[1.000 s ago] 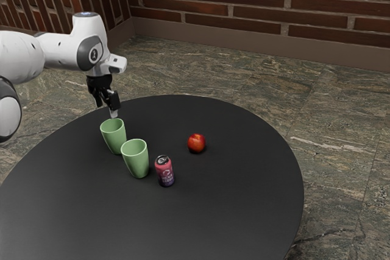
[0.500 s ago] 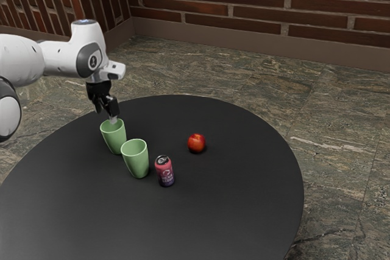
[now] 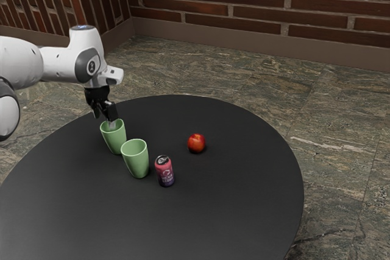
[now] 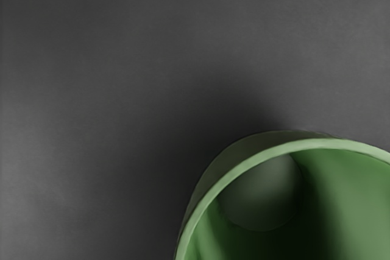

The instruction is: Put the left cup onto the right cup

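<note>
Two green cups stand side by side on the round black table (image 3: 219,211). The left cup (image 3: 114,137) sits upright toward the exterior view's left, with the right cup (image 3: 135,158) close beside it. My gripper (image 3: 110,120) points down over the left cup's far rim, its tips level with that rim, and stands open. In the wrist view the left cup's (image 4: 317,211) rim and hollow inside lie just under my hand, with bare table top (image 4: 122,59) around it.
A pink drink can (image 3: 164,170) stands right next to the right cup. A red apple (image 3: 196,143) lies further toward the exterior view's right. The table's rounded edge runs behind my arm; stone floor and brick walls surround it.
My hand has come down and a little toward the exterior view's left, from above the left cup to its rim. The cups, can and apple have not moved.
</note>
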You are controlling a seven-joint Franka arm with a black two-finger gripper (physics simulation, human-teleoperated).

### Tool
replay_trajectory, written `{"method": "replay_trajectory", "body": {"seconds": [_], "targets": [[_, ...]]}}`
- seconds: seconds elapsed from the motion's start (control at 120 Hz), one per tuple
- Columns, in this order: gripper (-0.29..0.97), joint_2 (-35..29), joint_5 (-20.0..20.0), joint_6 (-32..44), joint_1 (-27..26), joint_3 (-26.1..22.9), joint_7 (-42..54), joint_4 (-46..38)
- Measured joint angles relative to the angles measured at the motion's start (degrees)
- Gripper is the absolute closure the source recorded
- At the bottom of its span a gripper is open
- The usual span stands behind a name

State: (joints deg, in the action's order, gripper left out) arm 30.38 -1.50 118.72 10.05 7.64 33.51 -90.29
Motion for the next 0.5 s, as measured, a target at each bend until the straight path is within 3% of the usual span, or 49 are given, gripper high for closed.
{"method": "replay_trajectory", "body": {"seconds": [0.5], "targets": [[0.16,1.01,-0.17,0.97,0.29,0.01,0.24,0.07]]}}
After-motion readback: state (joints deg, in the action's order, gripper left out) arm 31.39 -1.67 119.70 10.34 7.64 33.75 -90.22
